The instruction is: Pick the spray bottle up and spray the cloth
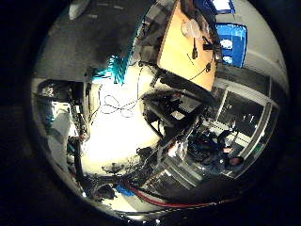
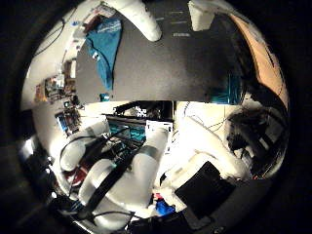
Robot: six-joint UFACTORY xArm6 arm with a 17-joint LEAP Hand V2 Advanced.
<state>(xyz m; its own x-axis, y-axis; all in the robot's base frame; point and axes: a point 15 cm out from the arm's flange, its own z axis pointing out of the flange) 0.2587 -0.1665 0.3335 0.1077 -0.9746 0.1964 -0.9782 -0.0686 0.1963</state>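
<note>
A blue-green cloth [image 2: 102, 39] lies crumpled on the dark grey table [image 2: 166, 68] near its far corner, in the right thumb side palm view. I cannot make out the spray bottle in either view. My hand [image 2: 138, 18] is high above the table and away from the cloth. Two of its white fingers [image 2: 203, 12] reach into that view, fairly straight.
Small clutter [image 2: 64, 83] sits by the table's edge near the cloth. The white arm [image 2: 127, 185] rises below the table's near edge. The right little finger side palm view shows a wooden desk [image 1: 181, 45], a pale floor [image 1: 118, 122] and dark stands [image 1: 179, 113].
</note>
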